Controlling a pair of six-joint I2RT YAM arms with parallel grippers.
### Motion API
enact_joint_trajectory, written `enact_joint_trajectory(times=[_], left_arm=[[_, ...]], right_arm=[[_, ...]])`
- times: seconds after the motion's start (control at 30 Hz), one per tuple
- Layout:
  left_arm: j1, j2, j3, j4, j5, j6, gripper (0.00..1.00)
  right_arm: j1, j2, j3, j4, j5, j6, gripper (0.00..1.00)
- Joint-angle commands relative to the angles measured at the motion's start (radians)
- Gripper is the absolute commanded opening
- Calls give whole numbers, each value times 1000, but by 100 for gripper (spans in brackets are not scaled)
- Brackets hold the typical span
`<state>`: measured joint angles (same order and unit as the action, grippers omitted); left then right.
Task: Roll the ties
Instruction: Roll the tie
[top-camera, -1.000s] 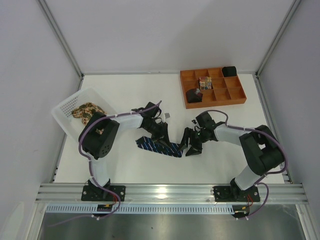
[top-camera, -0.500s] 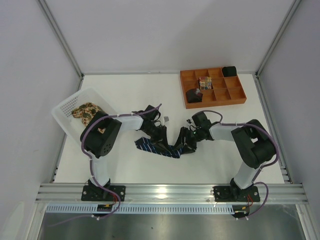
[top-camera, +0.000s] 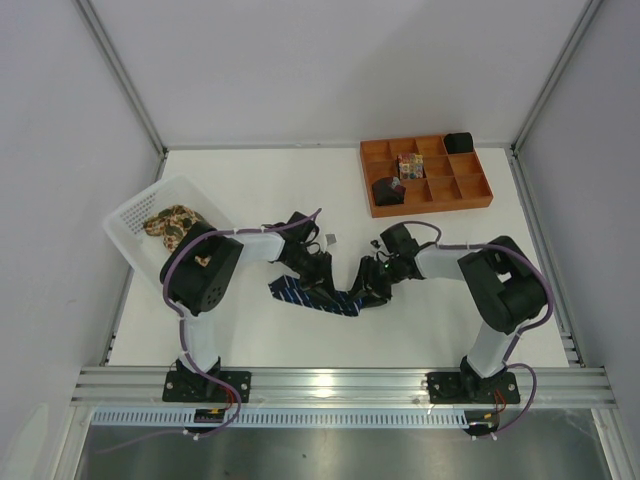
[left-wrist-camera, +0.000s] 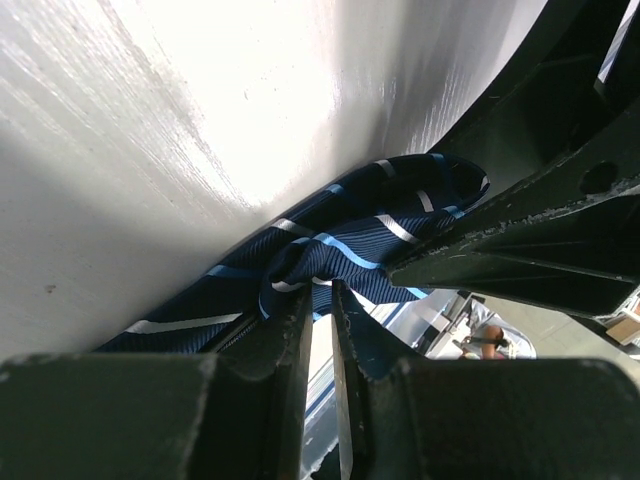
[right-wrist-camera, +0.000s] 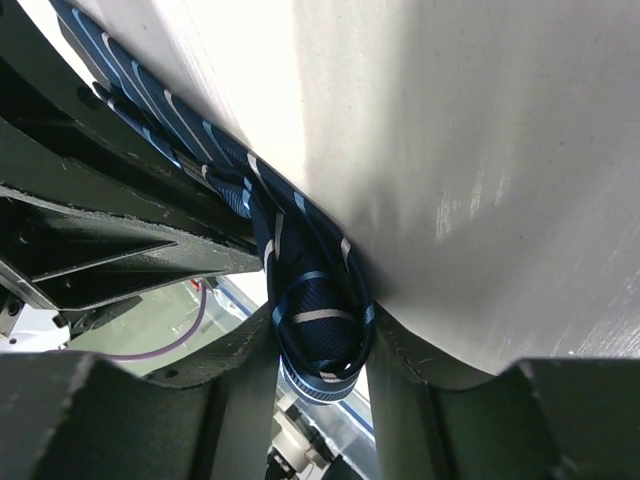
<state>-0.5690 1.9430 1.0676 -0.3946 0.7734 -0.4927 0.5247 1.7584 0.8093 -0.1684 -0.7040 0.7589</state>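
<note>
The navy striped tie (top-camera: 308, 296) lies bunched on the white table between both arms. My left gripper (top-camera: 320, 276) comes down on its middle. In the left wrist view that gripper (left-wrist-camera: 322, 290) has its jaws almost together, tips pinching a raised fold of the tie (left-wrist-camera: 350, 240). My right gripper (top-camera: 366, 290) is at the tie's right end. In the right wrist view the looped end of the tie (right-wrist-camera: 312, 285) fills the gap of that gripper (right-wrist-camera: 320, 335), both fingers touching it. The floral tie (top-camera: 172, 222) lies crumpled in the basket.
The white perforated basket (top-camera: 135, 215) sits tilted at the table's left edge. An orange compartment tray (top-camera: 430, 206) at the back right holds a dark roll (top-camera: 388, 190), a patterned roll (top-camera: 409, 165) and another dark roll (top-camera: 458, 142). White walls stand close on three sides.
My right gripper has moved left onto the tie's right end and narrowed around the loop. The left gripper has stayed pinched on the tie, shifting only slightly.
</note>
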Motion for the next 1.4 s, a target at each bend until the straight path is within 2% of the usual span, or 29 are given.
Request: enact_joint_trajectory(times=[0.0, 0.23, 0.37, 0.5, 0.57, 0.63, 0.97, 1.13, 1.37], left_arm=[[0, 2, -21, 10, -23, 29, 19], [-8, 1, -29, 23, -20, 16, 20], [-12, 2, -34, 36, -22, 8, 19], [-14, 2, -41, 51, -19, -4, 19], [-14, 4, -46, 59, -16, -7, 19], [-12, 5, -49, 62, -14, -9, 20], [-14, 4, -54, 60, -19, -9, 20], [-14, 4, -52, 54, -20, -3, 19], [-14, 2, -49, 53, -20, 2, 20]], right_arm=[[8, 10, 48, -51, 32, -32, 42], [5, 10, 102, -108, 41, -52, 34], [1, 19, 110, -115, 38, -63, 35], [-3, 13, 99, -141, 23, -85, 56], [-3, 3, 80, -149, 24, -96, 62], [-5, -10, 62, -151, 24, -107, 63], [14, -19, 19, -128, 3, -101, 58], [21, 7, 25, -79, -3, -66, 49], [32, 30, 65, -94, 0, -69, 43]])
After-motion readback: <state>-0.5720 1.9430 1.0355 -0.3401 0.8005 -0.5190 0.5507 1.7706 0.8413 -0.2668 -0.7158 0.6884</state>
